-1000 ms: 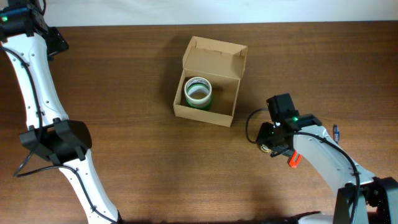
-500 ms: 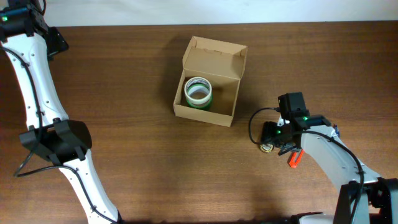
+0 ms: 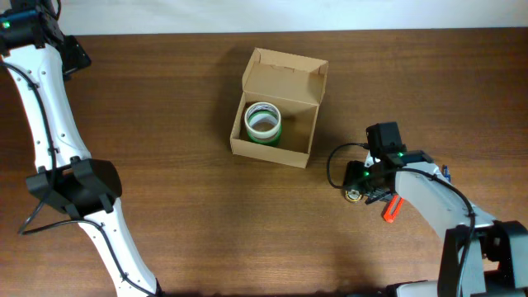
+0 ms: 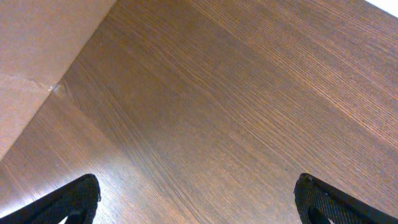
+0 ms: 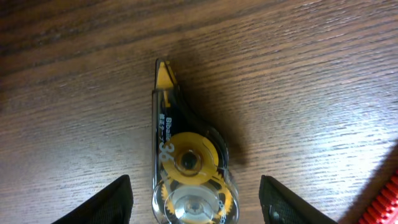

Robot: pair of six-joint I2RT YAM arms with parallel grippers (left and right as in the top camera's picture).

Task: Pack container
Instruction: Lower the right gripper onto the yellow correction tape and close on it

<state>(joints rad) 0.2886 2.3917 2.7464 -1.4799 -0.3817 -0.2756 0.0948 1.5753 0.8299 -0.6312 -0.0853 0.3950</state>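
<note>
The brown wood-grain table (image 3: 165, 165) fills nearly my whole overhead view, its far edge running straight along the top where a pale strip begins. My left arm (image 3: 49, 132) runs up the left side to the far-left corner, so the broad middle and near parts of the table are bare wood with room to move. The container (image 3: 289, 66) sits in the middle of the table towards the far edge, well apart from both arms. It is a plain tan cardboard box, its hinged flap lid standing up open on the far side, with a green tape roll (image 3: 263, 123) lying flat in its left half. Near and right of the box, the right gripper (image 5: 199, 199) hangs low over the wood with its fingers spread, one on each side of a clear correction-tape dispenser (image 5: 186, 162) with yellow gears, and neither finger touches it. The left gripper (image 4: 199, 199) is spread wide over bare table, nothing between its fingers.
</note>
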